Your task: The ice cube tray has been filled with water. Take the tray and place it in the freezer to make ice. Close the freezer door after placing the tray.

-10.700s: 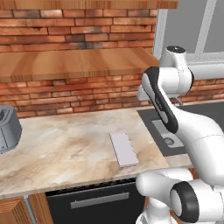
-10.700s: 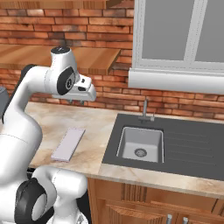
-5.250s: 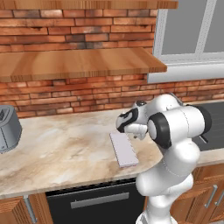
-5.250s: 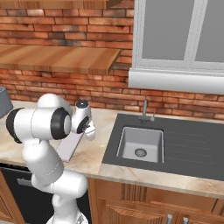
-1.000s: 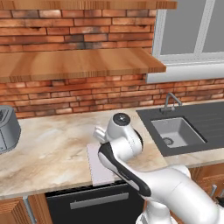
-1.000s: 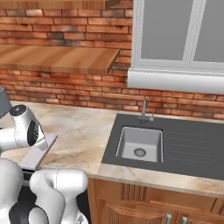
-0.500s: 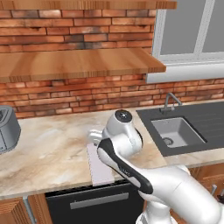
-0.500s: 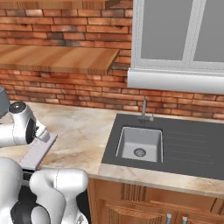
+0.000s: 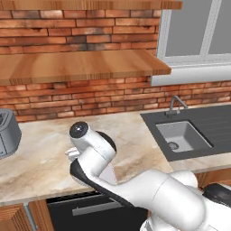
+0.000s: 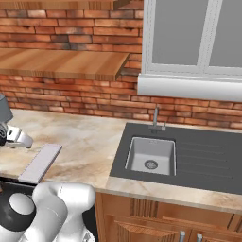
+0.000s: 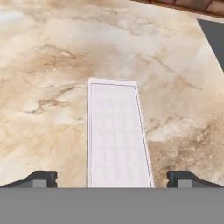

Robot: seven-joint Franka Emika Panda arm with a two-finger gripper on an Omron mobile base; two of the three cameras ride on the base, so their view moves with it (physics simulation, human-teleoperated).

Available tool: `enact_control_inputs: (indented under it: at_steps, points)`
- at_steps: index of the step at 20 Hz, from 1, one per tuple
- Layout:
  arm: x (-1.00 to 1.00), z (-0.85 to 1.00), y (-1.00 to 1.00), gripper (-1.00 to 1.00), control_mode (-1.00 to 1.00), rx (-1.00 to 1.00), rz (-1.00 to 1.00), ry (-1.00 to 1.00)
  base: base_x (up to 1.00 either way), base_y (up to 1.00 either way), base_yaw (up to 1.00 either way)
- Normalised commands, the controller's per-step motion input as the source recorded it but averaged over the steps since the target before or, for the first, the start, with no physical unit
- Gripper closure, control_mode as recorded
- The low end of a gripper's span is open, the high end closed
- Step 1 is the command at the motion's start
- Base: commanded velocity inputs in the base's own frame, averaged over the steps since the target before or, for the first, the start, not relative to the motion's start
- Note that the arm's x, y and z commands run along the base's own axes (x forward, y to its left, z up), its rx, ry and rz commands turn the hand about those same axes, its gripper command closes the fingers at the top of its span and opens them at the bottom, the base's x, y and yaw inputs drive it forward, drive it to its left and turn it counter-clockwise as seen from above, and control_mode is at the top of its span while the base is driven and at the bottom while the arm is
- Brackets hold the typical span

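Observation:
The ice cube tray [image 11: 116, 135] is a thin pale lavender slab lying flat on the marble counter [image 11: 52, 65], lengthwise away from the hand. My gripper [image 11: 113, 179] hovers over its near end, open, with one dark fingertip [image 11: 43, 178] on each side of the tray and nothing held. In the right base view the tray [image 10: 41, 163] lies near the counter's front edge, with the gripper [image 10: 14, 137] just left of it. In the left base view the arm covers most of the tray [image 9: 107, 173]; the gripper [image 9: 71, 154] pokes out at the arm's left. The freezer and its door are out of view.
A grey toaster [image 9: 6, 133] stands at the counter's far left. A dark sink [image 10: 150, 155] with a faucet [image 10: 156, 116] lies to the right. A wooden shelf [image 9: 76, 63] juts from the brick wall above the counter. A black oven front [image 9: 90, 210] sits below.
The arm has swung left over the counter, carrying the open hand to the tray's near end. The tray has moved left and toward the counter's front edge.

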Motion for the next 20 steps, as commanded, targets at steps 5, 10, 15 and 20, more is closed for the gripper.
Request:
enact_control_inputs:
  at_steps: [5, 10, 15, 20]
  points:
    - [-0.61, 0.00, 0.12, -1.00, -1.00, -0.26, 0.00, -0.15, 0.00, 0.00, 0.00]
    - [-0.63, 0.00, 0.16, -1.00, -1.00, -0.22, 0.00, -0.11, 0.00, 0.00, 0.00]
    - [-0.60, -0.03, 0.04, -1.00, -1.00, -0.19, 0.01, -0.07, 0.00, 0.00, 0.00]
    - [-0.10, -0.18, -0.01, -1.00, -1.00, -0.12, 0.00, 0.05, 0.00, 0.00, 0.00]
